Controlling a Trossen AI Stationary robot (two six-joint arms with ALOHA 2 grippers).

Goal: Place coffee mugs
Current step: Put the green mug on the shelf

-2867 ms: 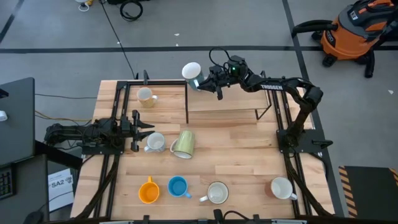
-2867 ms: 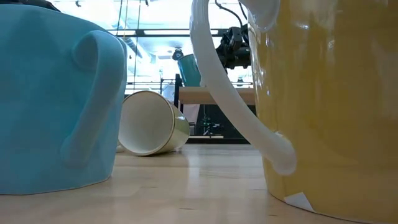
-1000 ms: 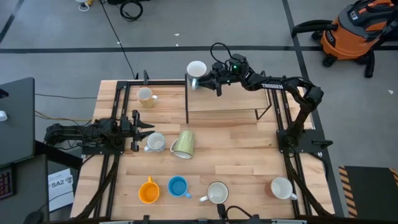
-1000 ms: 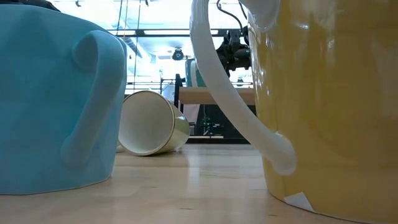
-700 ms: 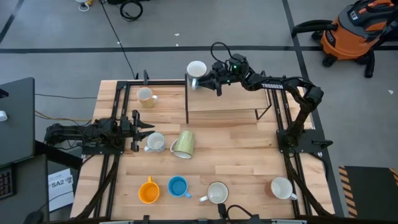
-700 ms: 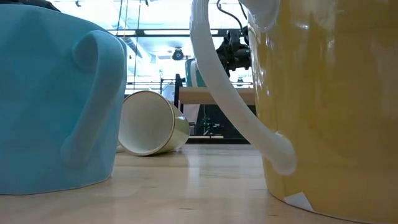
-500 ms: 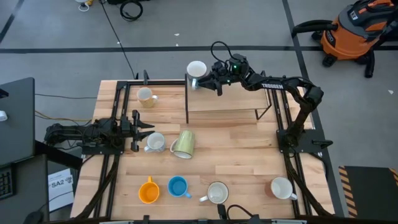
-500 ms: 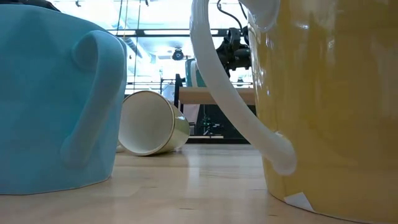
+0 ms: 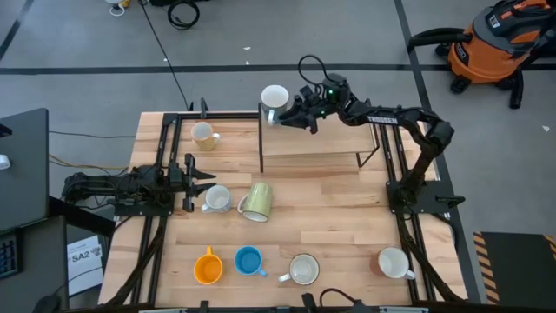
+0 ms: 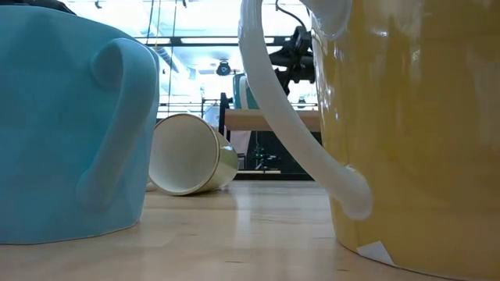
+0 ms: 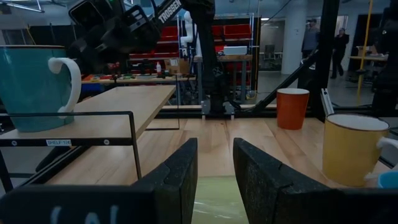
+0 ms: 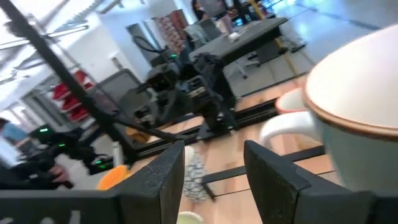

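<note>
A teal mug (image 9: 274, 97) with a white handle (image 11: 65, 84) stands upright on its base at the far left end of the raised wooden shelf (image 9: 321, 143). My right gripper (image 9: 291, 116) is level beside it, on the handle side, and open. In its wrist view the mug (image 12: 354, 118) and handle (image 12: 283, 127) lie beyond the parted fingers, apart from them. My left gripper (image 9: 201, 180) waits open at the table's left. A white mug (image 9: 215, 198) and a pale green mug (image 9: 255, 200) on its side lie just in front of it.
A cream mug (image 9: 204, 134) stands at the far left. Along the near edge stand an orange mug (image 9: 208, 266), a blue mug (image 9: 249, 261), a cream mug (image 9: 303, 269) and another mug (image 9: 393, 263). The shelf's black frame (image 9: 261, 143) rises mid-table.
My right gripper has rolled at the wrist while staying beside the teal mug. The mug stands still and upright on the shelf's left end.
</note>
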